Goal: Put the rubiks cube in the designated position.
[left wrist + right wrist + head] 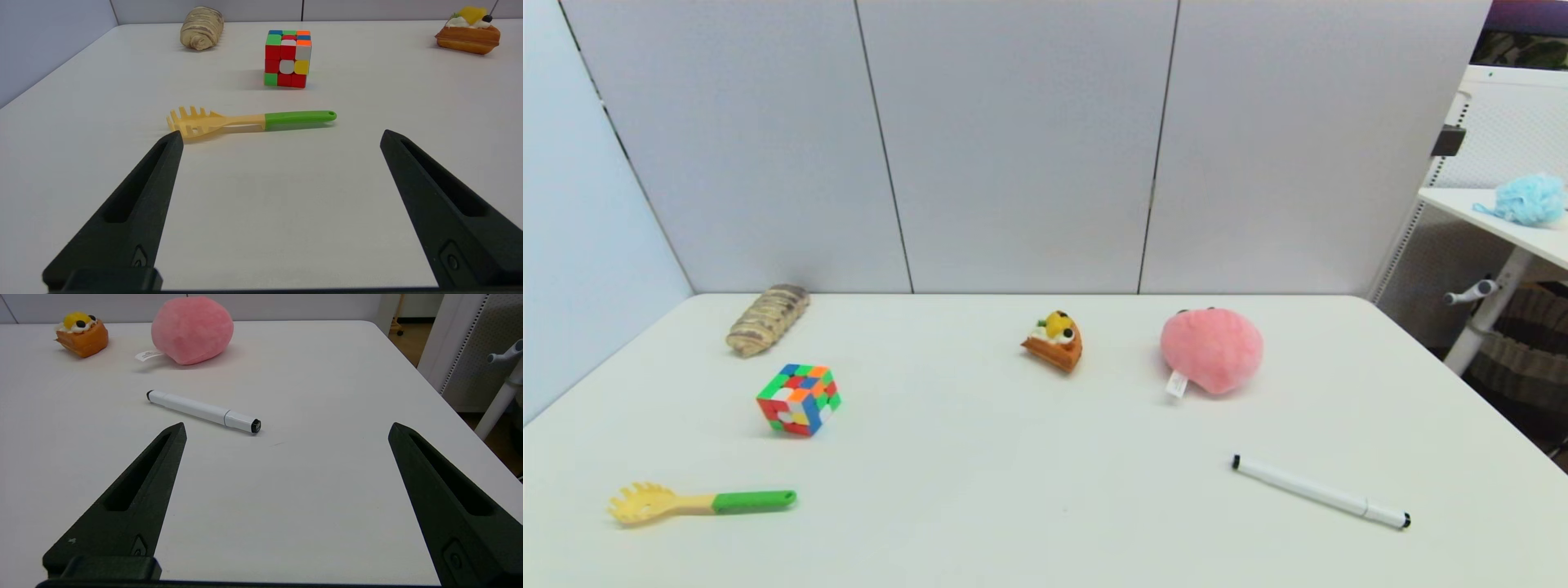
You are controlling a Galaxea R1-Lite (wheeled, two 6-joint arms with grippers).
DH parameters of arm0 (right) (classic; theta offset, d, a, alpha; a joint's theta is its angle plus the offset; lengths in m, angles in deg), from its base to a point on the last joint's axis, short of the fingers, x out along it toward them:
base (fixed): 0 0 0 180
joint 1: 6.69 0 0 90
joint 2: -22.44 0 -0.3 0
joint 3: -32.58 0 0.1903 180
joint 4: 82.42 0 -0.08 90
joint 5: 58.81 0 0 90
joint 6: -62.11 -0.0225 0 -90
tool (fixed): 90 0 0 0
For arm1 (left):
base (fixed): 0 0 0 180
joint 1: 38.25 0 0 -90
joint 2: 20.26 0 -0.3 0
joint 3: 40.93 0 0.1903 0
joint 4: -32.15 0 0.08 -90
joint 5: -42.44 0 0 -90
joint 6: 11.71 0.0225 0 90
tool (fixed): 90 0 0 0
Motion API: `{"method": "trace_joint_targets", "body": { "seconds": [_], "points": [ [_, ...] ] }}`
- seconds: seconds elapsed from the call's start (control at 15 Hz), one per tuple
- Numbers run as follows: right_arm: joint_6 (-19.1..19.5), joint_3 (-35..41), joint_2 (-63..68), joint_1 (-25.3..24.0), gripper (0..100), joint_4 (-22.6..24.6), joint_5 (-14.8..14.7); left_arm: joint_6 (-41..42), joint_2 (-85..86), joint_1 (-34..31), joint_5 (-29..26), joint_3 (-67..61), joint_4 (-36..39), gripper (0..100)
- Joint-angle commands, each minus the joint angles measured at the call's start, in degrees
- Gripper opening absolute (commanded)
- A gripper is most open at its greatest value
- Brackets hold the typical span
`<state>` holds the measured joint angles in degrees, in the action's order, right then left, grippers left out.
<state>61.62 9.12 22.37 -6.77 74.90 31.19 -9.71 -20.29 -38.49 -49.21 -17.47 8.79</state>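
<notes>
Head view: neither arm shows here. The cube [799, 399] sits on the white table [1045, 457] on the robot's left side, apart from everything else. A bread roll [767, 319] lies beyond it near the back wall, and a pasta spoon [700, 502] with a green handle lies nearer the robot. Toward the middle at the back sits a toy cake slice [1054, 340], with a pink plush [1211, 349] just to its right. A white marker [1321, 492] lies on the right side, nearer the robot. Much of the tabletop is bare, and no mark shows any set spot.

Left wrist view: the left gripper [280, 134] hangs low over the table with its fingers [135, 204] spread wide and nothing between them. The spoon lies crosswise just ahead of the fingertips, its toothed head close to one tip. The cube [288, 58] stands farther ahead, beyond the spoon, resting flat and untouched. The roll [202, 27] lies still farther off, and the cake [468, 34] is far off to one side.

Right wrist view: the right gripper [286, 428] also hangs low, fingers [135, 502] spread wide, holding nothing. The marker [203, 411] lies just ahead of one fingertip. The plush [192, 329] and cake [82, 333] sit well beyond it.
</notes>
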Motion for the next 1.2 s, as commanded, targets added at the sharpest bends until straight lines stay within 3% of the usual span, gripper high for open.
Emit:
{"method": "trace_joint_targets", "body": {
  "seconds": [0.07, 0.93, 1.07, 1.2],
  "points": [
    [0.0, 0.0, 0.1, 0.0, 100, 0.0, 0.0, 0.0, -0.1, 0.0, 0.0, 0.0, 0.0, 100],
    [0.0, 0.0, 0.1, 0.0, 100, 0.0, 0.0, 1.0, -0.9, 0.0, -0.2, 0.3, -0.2, 100],
    [0.0, 0.0, 0.1, 0.0, 100, 0.0, 0.0, 1.0, -6.5, 0.0, -0.3, 4.5, 0.0, 100],
    [0.0, 0.0, 0.1, 0.0, 100, 0.0, 0.0, 0.8, -20.7, 1.2, -0.5, 16.5, -0.3, 100]
  ]
}}
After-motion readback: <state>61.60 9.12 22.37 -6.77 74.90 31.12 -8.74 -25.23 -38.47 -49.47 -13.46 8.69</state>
